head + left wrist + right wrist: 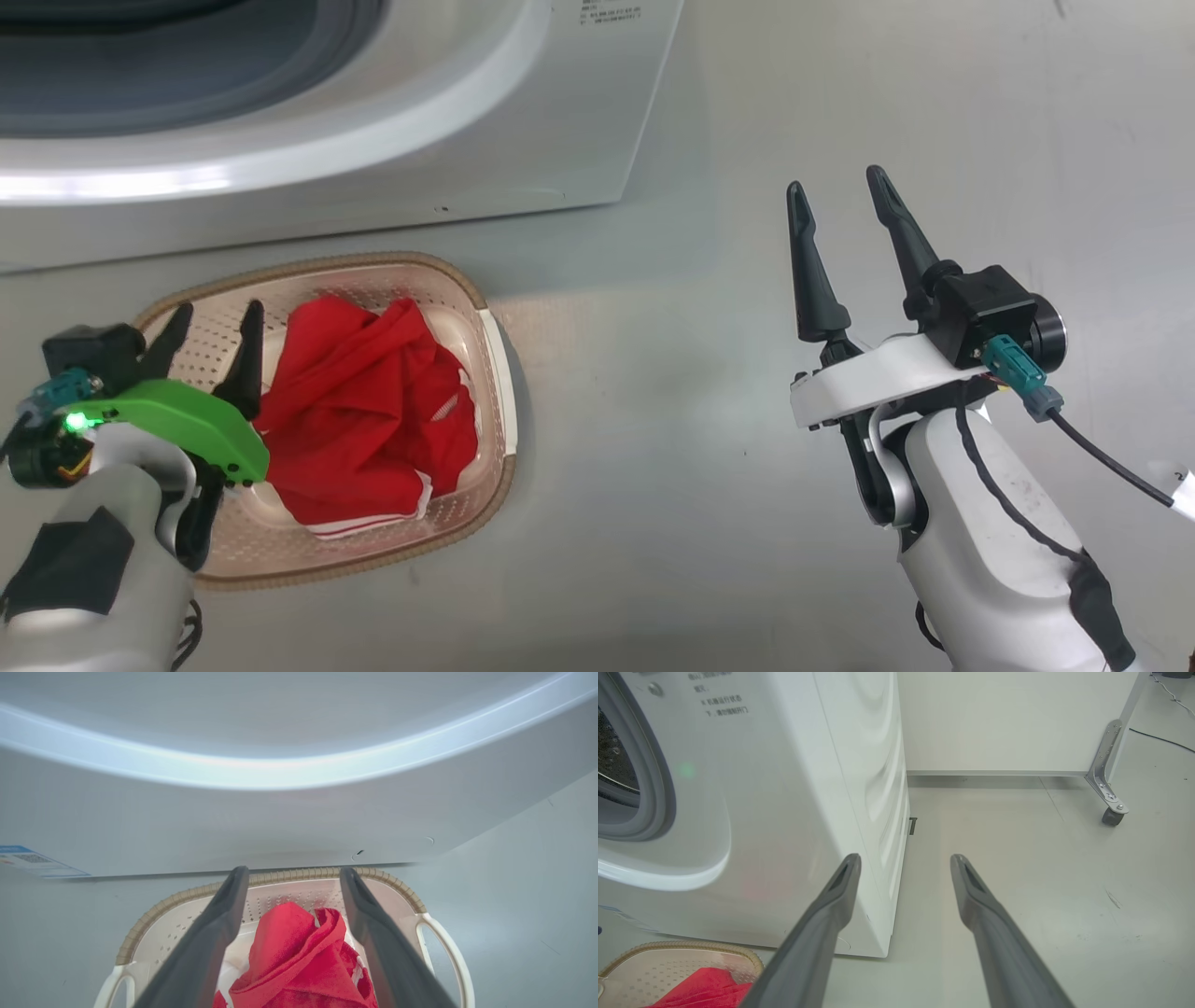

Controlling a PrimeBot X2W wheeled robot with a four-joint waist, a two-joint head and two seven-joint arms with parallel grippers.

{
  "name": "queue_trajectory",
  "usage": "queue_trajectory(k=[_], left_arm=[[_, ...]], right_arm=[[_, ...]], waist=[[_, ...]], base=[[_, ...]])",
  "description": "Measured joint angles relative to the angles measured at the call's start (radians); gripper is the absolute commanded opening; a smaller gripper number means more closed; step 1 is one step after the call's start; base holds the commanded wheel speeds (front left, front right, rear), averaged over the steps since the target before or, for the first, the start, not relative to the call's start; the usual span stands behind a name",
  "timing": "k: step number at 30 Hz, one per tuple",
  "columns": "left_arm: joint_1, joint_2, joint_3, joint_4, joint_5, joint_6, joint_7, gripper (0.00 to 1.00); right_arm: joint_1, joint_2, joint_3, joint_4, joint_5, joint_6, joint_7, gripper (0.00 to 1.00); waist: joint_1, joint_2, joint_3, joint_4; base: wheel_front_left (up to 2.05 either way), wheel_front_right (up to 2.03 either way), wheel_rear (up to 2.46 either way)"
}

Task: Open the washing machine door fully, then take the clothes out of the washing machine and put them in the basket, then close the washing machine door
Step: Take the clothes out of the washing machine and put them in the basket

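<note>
While the left end effector point(217, 313) hangs over the left side of the basket point(411, 263), its two dark fingers stand wide apart and grip nothing. In the left wrist view the same end effector point(294, 875) frames the clothes point(289, 952) between its fingers; whether either finger brushes the fabric cannot be told. The clothes point(373, 411), a crumpled red garment with white trim, lie inside the basket and fill most of it. A green cover point(187, 420) caps the left wrist. The basket stands on the floor point(700, 420), just in front of the washing machine point(420, 140); its brown rim point(154, 910) and a white handle point(444, 947) show in the left wrist view, as does a blue sticker point(32, 861) on the machine. The right end effector point(836, 187) is held well apart to the right, above bare floor, fingers wide and empty. Its wrist view shows the end effector point(906, 858) pointing past the machine's corner, with the grey ring point(658, 788) and drum point(612, 765) at left and the basket point(691, 945) with the clothes point(705, 989) at lower left.
</note>
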Motion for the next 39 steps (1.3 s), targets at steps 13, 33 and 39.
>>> queue_trajectory(k=[13, 33, 39], left_arm=[[0.137, 0.007, 0.151, -0.227, 0.095, 0.007, 0.000, 1.00], [0.431, -0.035, 0.314, -0.494, 0.254, 0.096, 0.000, 1.00], [0.519, -0.047, 0.339, -0.547, 0.290, 0.112, 0.000, 1.00]], right_arm=[[0.077, 0.001, -0.042, 0.010, 0.000, 0.001, 0.000, 1.00], [0.249, 0.004, -0.095, 0.023, -0.001, 0.037, 0.000, 1.00], [0.291, 0.006, -0.102, 0.021, -0.002, 0.046, 0.000, 1.00]], waist=[[0.0000, 0.0000, -0.172, 0.021], [0.0000, 0.0000, -0.431, 0.038], [-0.0001, 0.0000, -0.494, 0.038]], base=[[0.00, 0.00, 0.00], [0.00, 0.00, 0.00], [0.00, 0.00, 0.00]])
